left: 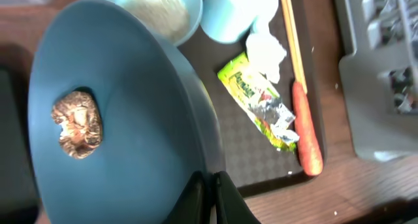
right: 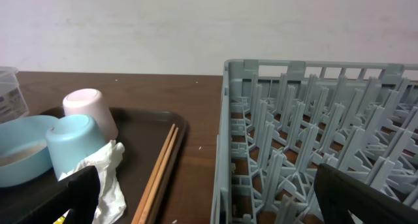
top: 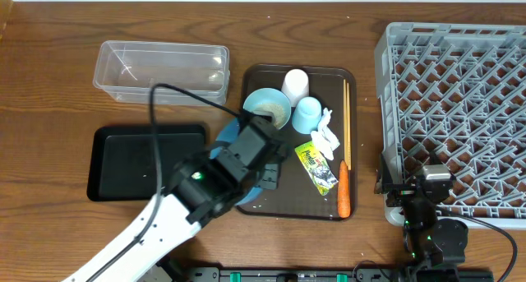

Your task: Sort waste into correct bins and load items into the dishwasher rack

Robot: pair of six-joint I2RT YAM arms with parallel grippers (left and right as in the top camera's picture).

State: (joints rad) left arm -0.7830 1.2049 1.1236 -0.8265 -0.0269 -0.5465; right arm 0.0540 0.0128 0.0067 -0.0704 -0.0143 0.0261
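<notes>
Grey dishwasher rack (top: 456, 109) on desk's right side. Right pincer (right: 215, 208) by its near-left corner, jaws wide apart, holding nothing. Brown serving tray (top: 300, 196) centre, with black tray (top: 123, 163) and clear tub (top: 160, 71) to its left. Left pincer (left: 210, 188) clamped tight on rim of dark-blue plate (left: 124, 119), tilted at serving tray's left edge. On serving tray: bowl (top: 267, 109) with rice (left: 160, 12), white cup (top: 295, 85), light-blue cup (top: 307, 113), chopsticks (top: 346, 122), carrot (top: 343, 196), wrapper (top: 316, 164), tissue (top: 326, 132). Brown food lump (left: 77, 124) on plate.
</notes>
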